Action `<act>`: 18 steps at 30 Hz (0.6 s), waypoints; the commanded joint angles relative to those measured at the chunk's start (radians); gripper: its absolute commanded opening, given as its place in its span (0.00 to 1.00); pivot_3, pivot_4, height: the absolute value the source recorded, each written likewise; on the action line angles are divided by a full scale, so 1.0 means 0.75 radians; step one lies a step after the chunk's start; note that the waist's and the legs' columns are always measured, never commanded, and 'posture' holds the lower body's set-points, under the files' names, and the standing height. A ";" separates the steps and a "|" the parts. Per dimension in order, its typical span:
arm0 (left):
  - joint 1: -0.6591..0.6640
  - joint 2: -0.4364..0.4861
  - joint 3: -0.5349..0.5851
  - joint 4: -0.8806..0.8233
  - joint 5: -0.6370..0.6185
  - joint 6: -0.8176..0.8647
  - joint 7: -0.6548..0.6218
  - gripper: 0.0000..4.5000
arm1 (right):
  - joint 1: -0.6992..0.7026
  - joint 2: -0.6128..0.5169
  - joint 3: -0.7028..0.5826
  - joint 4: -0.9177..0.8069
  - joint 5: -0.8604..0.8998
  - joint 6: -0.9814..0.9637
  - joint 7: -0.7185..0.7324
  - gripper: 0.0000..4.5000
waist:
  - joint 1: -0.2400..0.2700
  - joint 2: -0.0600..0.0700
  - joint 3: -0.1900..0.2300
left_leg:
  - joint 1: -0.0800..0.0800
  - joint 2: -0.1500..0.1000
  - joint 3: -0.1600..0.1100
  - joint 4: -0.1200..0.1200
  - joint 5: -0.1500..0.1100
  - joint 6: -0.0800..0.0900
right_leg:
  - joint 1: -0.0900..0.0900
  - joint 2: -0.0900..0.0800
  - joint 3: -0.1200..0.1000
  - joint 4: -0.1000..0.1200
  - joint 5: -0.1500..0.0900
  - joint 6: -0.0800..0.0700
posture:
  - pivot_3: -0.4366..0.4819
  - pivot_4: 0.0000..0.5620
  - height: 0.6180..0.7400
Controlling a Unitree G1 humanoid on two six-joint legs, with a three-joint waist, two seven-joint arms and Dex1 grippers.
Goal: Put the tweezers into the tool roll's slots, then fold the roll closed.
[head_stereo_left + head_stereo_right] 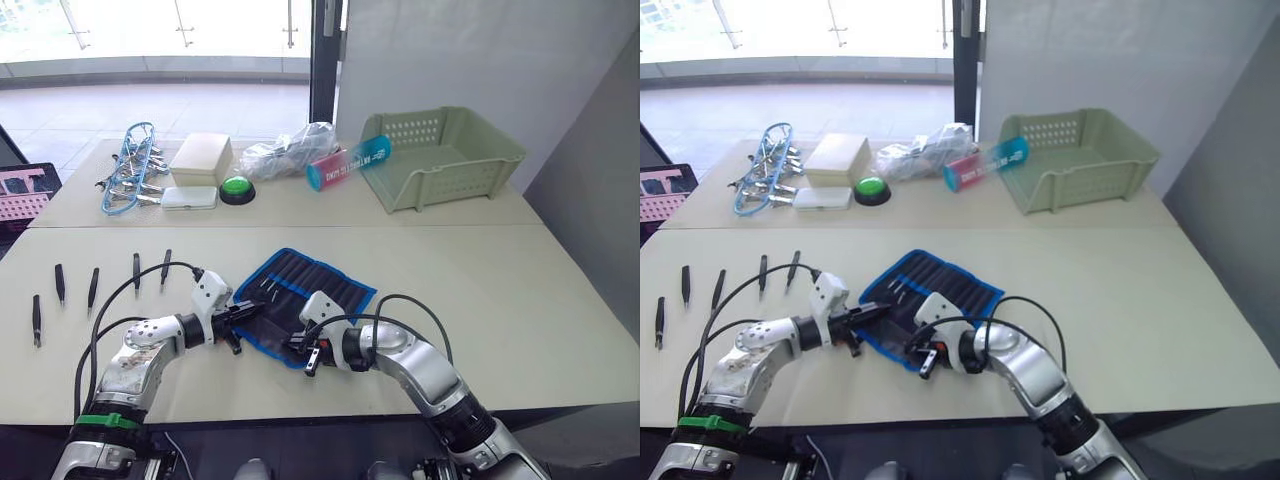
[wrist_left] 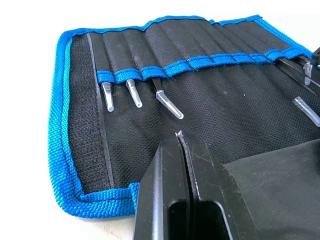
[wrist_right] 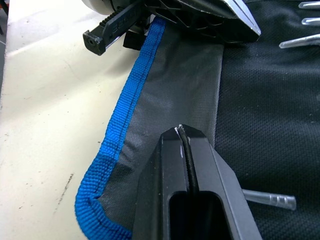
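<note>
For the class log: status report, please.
Left gripper and right gripper shut, on the open tool roll. Five tweezers loose on the table. Nothing blocking.

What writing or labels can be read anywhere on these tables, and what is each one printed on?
Blue and pink tube leaning on the green basket: white lettering runs along its blue part, too small and blurred to read.
White box: no print that can be made out.
Green button: no lettering visible.
Tool roll: plain black fabric with blue edging, no label visible.
So no text here can be read with confidence.
</note>
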 commanded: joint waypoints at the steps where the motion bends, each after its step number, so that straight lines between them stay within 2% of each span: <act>1: 0.062 0.001 -0.004 0.043 0.063 -0.004 0.030 0.01 | -0.013 -0.002 -0.001 -0.028 0.023 0.036 0.018 0.00 | -0.003 0.001 -0.001 | 0.000 0.000 0.000 0.000 0.000 0.000 | 0.000 0.000 0.000 0.000 0.000 0.000 | 0.48 0.27 0.81; 8: 0.119 -0.023 0.004 0.023 0.076 -0.032 0.060 0.01 | -0.141 0.147 -0.129 0.018 0.110 -0.005 -0.022 0.00 | -0.010 0.003 -0.001 | 0.001 0.000 0.000 0.000 0.000 0.000 | -0.001 0.000 0.000 0.000 0.000 0.000 | 0.48 0.27 0.81; 15: 0.121 -0.038 0.021 0.034 0.075 -0.059 0.077 0.01 | -0.226 0.188 -0.005 0.269 -0.070 -0.145 -0.089 0.00 | -0.009 0.003 -0.001 | 0.000 0.000 0.000 -0.001 -0.001 0.001 | -0.001 0.000 0.000 0.001 0.000 0.000 | 0.48 0.27 0.81; 18: 0.119 -0.046 0.024 0.012 0.067 -0.042 0.082 0.01 | -0.242 0.219 -0.016 0.331 -0.076 -0.143 -0.100 0.00 | -0.009 0.003 -0.001 | 0.000 0.000 0.000 -0.001 -0.001 0.001 | -0.001 0.000 0.000 0.001 0.000 0.000 | 0.48 0.27 0.81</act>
